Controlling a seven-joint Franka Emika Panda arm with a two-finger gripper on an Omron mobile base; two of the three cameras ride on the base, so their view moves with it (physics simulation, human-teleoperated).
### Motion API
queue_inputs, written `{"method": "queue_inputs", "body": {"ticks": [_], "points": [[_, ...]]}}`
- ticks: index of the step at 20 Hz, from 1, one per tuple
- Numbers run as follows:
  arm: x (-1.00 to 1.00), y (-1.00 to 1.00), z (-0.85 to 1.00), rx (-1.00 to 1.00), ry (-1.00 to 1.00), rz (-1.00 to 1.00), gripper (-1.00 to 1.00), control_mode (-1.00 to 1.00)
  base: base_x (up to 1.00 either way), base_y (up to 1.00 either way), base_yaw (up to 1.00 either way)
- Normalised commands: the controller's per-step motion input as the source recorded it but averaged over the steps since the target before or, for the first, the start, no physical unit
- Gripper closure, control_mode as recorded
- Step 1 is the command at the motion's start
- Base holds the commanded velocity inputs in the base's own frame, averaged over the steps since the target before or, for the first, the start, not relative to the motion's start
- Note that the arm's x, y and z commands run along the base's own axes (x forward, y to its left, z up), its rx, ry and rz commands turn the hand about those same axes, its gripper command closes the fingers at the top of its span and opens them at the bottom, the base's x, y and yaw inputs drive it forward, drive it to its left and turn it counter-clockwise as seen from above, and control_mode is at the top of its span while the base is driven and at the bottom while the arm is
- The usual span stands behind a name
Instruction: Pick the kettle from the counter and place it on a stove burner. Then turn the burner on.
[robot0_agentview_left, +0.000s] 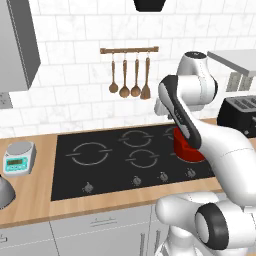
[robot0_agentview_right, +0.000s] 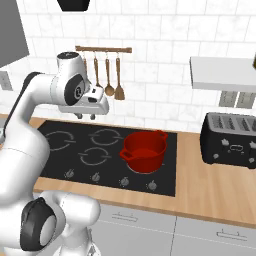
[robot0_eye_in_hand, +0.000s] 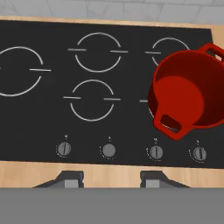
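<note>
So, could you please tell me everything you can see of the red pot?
The red pot is a round, glossy, deep pot with two loop handles on opposite sides and no lid; it is empty inside. It stands upright on the right part of the black cooktop, over ring markings there, behind the right-hand knobs. Nothing else touches it; the gripper hangs open, well away to its left.

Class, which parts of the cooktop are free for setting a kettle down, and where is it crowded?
Free: the largest ring beside the scale, and the two middle rings above the knobs. Crowded: the right end, taken by the red pot.
</note>
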Motion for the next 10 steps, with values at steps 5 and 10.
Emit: {"method": "queue_inputs", "body": {"ticks": [5,10], "points": [[0.0,0.03,-0.02,0.0,0.0,0.0,-1.0,-1.0,0.0,0.0,0.0],[0.0,0.8,-0.05,0.0,-0.02,0.0,-1.0,-1.0,0.0,0.0,0.0]]}}
